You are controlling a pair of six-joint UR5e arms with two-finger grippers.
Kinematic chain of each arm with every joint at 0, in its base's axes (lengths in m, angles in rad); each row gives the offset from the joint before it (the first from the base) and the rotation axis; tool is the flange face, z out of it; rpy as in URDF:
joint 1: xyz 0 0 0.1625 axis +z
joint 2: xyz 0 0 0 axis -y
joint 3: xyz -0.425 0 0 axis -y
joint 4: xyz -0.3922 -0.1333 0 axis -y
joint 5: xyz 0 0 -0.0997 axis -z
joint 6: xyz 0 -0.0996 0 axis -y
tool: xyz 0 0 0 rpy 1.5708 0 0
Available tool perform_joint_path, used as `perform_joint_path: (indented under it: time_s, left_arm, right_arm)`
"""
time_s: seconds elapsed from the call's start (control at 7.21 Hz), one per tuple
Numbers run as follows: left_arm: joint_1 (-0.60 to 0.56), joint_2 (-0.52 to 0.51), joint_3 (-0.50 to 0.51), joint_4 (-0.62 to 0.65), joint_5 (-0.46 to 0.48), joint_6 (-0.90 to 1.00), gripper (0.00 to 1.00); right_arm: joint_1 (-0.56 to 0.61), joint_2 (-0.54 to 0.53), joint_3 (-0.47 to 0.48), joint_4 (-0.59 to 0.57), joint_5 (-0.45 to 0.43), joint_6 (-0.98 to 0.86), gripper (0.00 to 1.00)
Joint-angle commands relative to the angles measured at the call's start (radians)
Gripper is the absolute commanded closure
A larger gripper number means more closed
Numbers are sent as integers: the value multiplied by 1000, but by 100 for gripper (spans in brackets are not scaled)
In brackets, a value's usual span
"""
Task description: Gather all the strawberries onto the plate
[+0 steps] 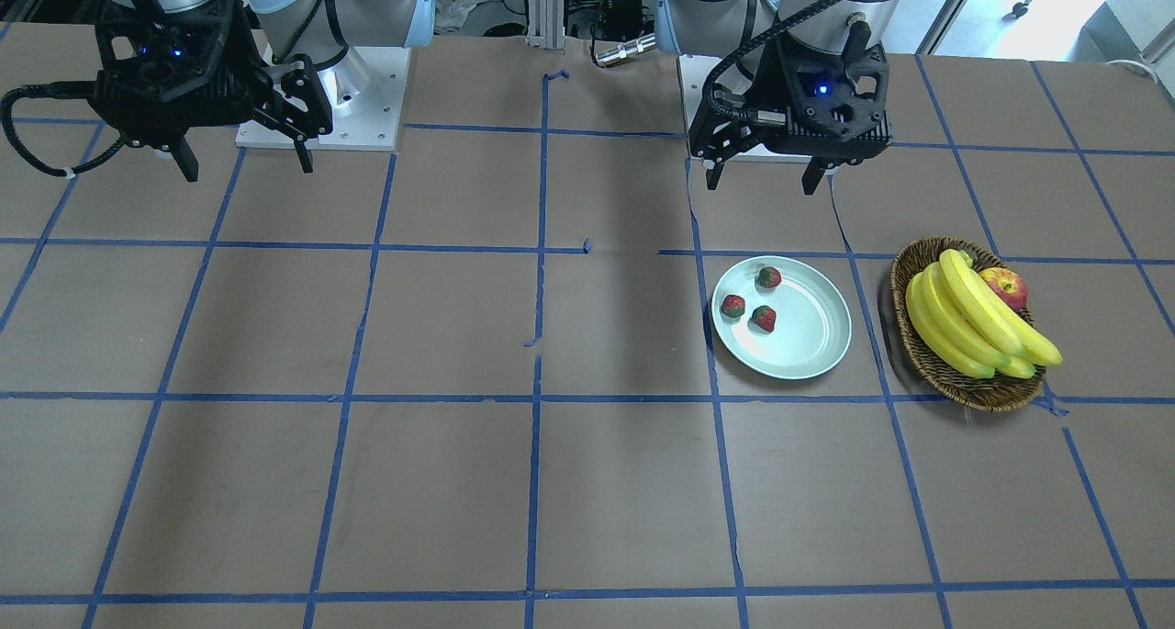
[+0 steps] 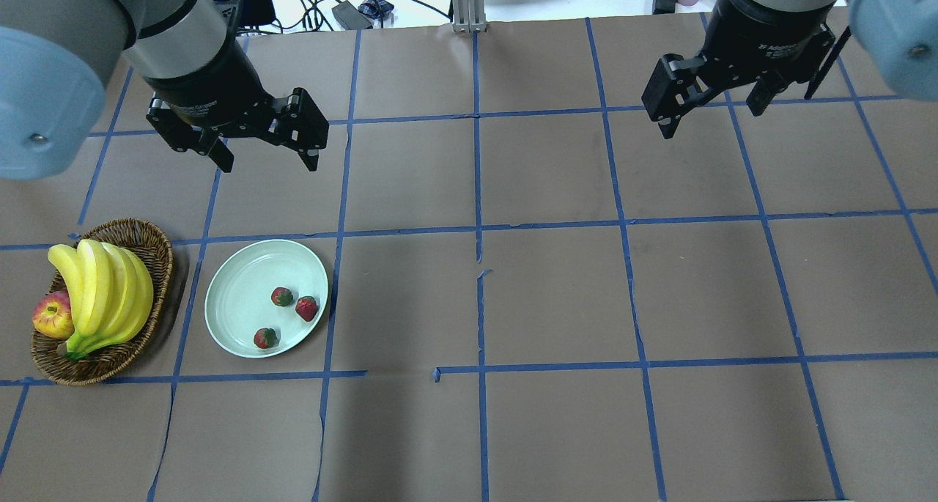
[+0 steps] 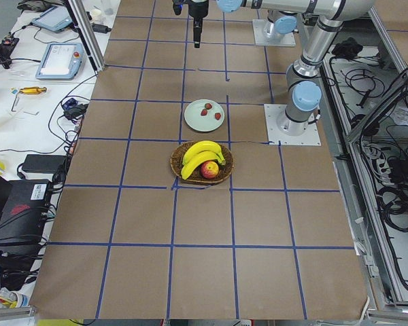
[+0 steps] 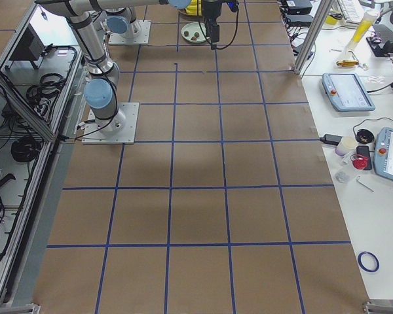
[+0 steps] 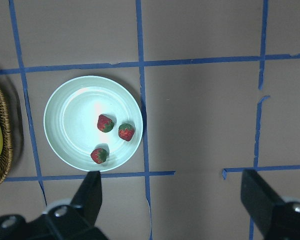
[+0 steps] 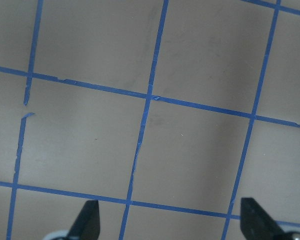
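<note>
Three strawberries (image 2: 282, 296) (image 2: 307, 308) (image 2: 265, 338) lie inside the pale mint plate (image 2: 242, 278). They also show in the left wrist view (image 5: 105, 123) (image 5: 126, 132) (image 5: 99, 155) on the plate (image 5: 70, 110) and in the front view (image 1: 768, 277) (image 1: 732, 306) (image 1: 764, 318) on the plate (image 1: 808, 335). My left gripper (image 2: 267, 161) is open and empty, raised above the table beyond the plate. My right gripper (image 2: 707, 117) is open and empty, high over the far right of the table.
A brown wicker basket (image 2: 146, 242) with bananas (image 2: 102, 289) and a red-yellow apple (image 2: 53, 316) stands just left of the plate. Blue tape lines grid the brown table. The arm bases (image 1: 321, 115) stand at the robot's edge.
</note>
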Motion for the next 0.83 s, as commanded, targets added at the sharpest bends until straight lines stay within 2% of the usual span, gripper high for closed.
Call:
perform_joint_path:
  time_s: [0.0,0.69]
  left_arm:
    - [0,3,-1,0,-4,-1,0]
    - [0,6,-3,0,5,0,0]
  right_arm:
    - [1,0,7,-3,81,107,0]
    - [1,2,16,-11,66,112,0]
